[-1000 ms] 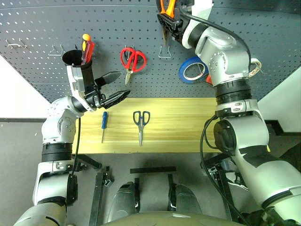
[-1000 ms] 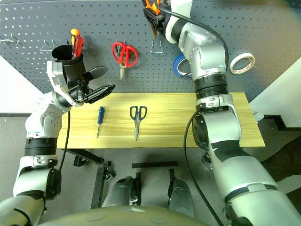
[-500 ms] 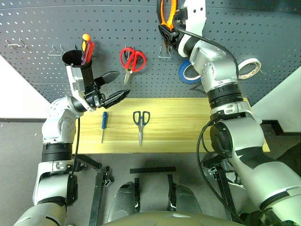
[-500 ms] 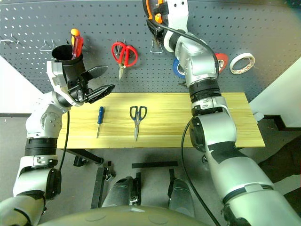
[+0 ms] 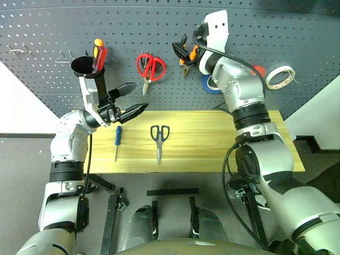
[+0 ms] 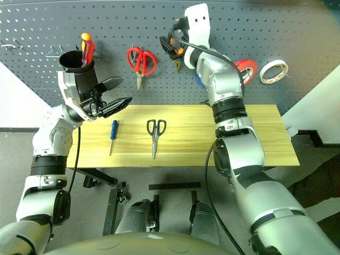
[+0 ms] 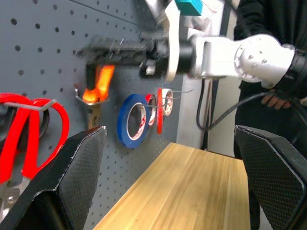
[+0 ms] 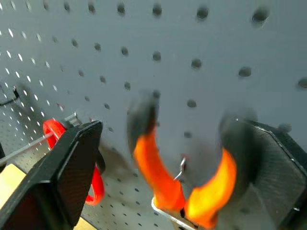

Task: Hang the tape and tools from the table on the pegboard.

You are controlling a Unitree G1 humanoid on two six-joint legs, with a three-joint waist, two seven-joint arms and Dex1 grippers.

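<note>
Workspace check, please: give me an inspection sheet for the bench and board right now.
Surface: wooden table, dark scissors and blue screwdriver lying on it.
Job's things: pliers and blue tape on pegboard hooks.
Clutter: red scissors, red tape, white tape, cup with red screwdriver.
Grippers: left gripper open, empty; right gripper open around pliers' handles.
Cables: black cable along right arm.
Surroundings: person beside table.

Orange-handled pliers (image 8: 184, 187) on dark grey perforated pegboard (image 8: 201, 43).

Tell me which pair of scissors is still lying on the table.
The dark-handled scissors, flat on the table beside the blue-handled screwdriver. The red-handled scissors hang on the pegboard.
</note>
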